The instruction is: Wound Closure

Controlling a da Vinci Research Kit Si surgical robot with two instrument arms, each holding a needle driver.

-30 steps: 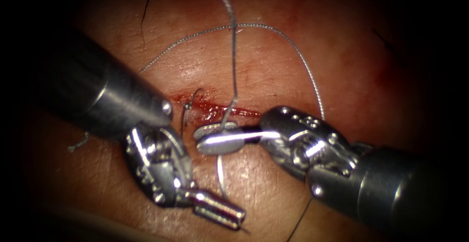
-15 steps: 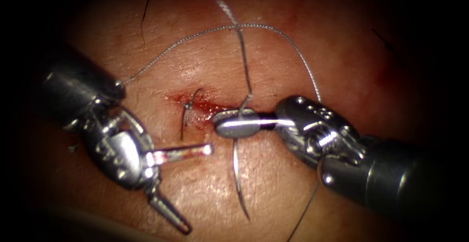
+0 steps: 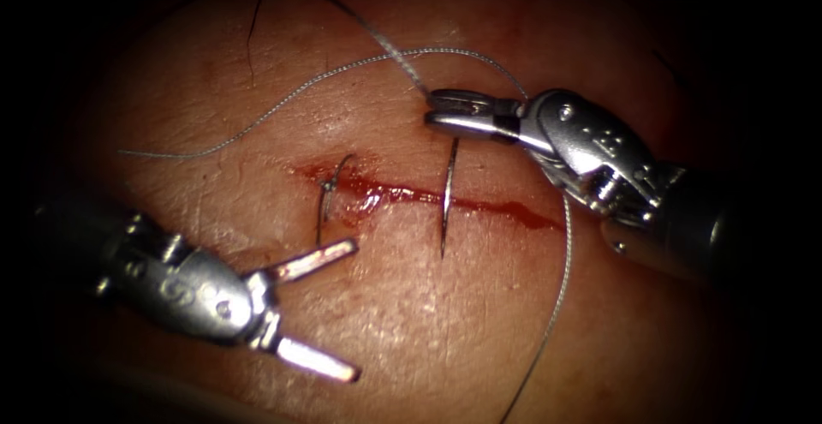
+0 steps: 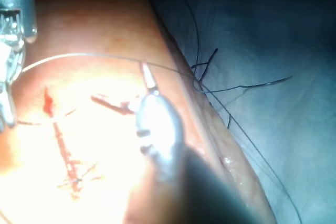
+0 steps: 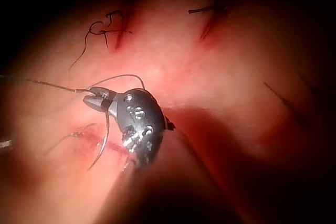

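Jaws of my right tool [image 3: 445, 112] are closed on the needle [image 3: 446, 201] at its thread end, above the far edge of the cut [image 3: 445, 200]. From that hold the needle hangs free toward the near side, its curve crossing over the cut about midway along, with the tip over the near-side skin and none of it in the tissue [image 3: 479, 304]. In my right wrist view the same hold is plain: the right tool [image 5: 97, 99] pinches the top of the needle [image 5: 103, 140], which arcs away below it.

My left tool [image 3: 312, 308] sits near and left of the needle, well apart from it, with its jaws spread wide and holding nothing. One jaw points toward the left end of the cut, the other toward the near side. In my left wrist view the left tool [image 4: 131, 90] likewise shows its jaws apart over the tissue.

Thread [image 3: 300, 90] runs from the needle's held end across the far side of the tissue, sweeping left in a long arc, and another length curves down the right side toward the near edge. A finished stitch [image 3: 330, 188] with short cut ends crosses the left end of the cut. Red fluid [image 3: 514, 212] lies along the cut, thickest toward its left end.
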